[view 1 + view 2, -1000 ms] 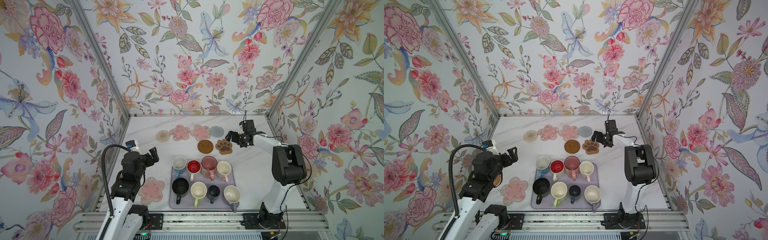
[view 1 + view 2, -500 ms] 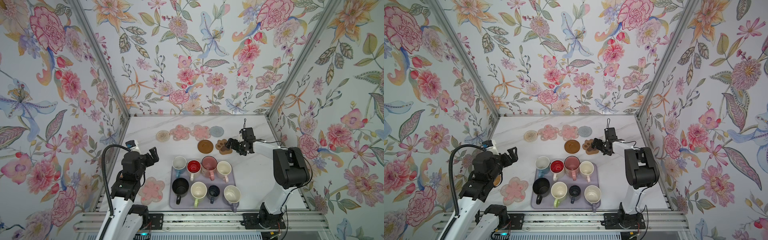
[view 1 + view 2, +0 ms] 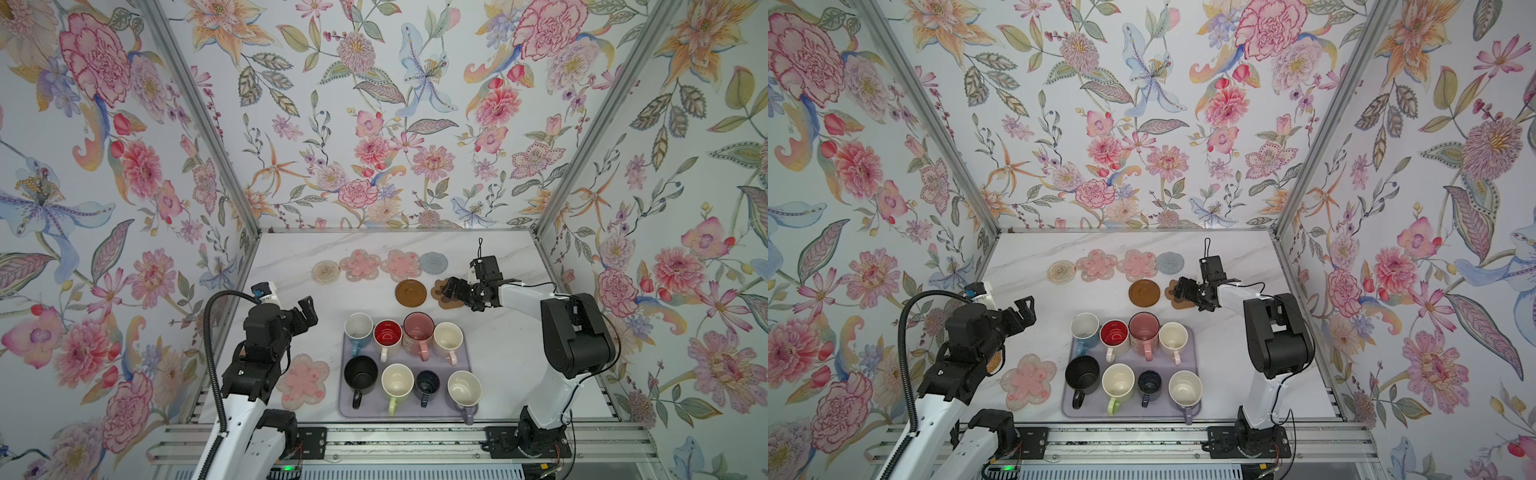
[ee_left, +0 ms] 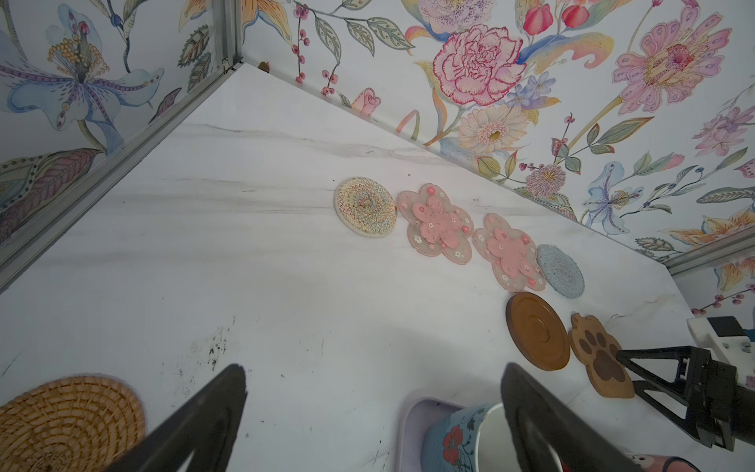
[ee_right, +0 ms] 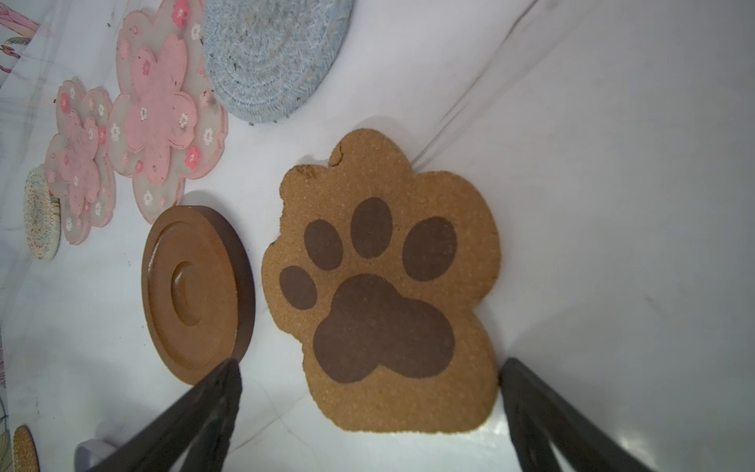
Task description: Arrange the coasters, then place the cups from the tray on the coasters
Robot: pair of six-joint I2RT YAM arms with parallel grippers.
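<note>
Eight cups stand on the lavender tray, among them a light blue one and a black one. The back row of coasters holds a beige round, two pink flowers and a grey-blue round. A brown disc lies beside the paw-print coaster. My right gripper hangs open just over the paw-print, a finger on each side. My left gripper is open above bare table left of the tray. A third pink flower and a tan round lie front left.
Flowered walls with metal corner posts enclose the white marble table on three sides. An aluminium rail carrying both arm bases runs along the front edge. My left arm hides most of the tan round in both top views.
My right gripper has come down and to the left, from beside the paw-print coaster to over it, still open. The left arm has not moved.
</note>
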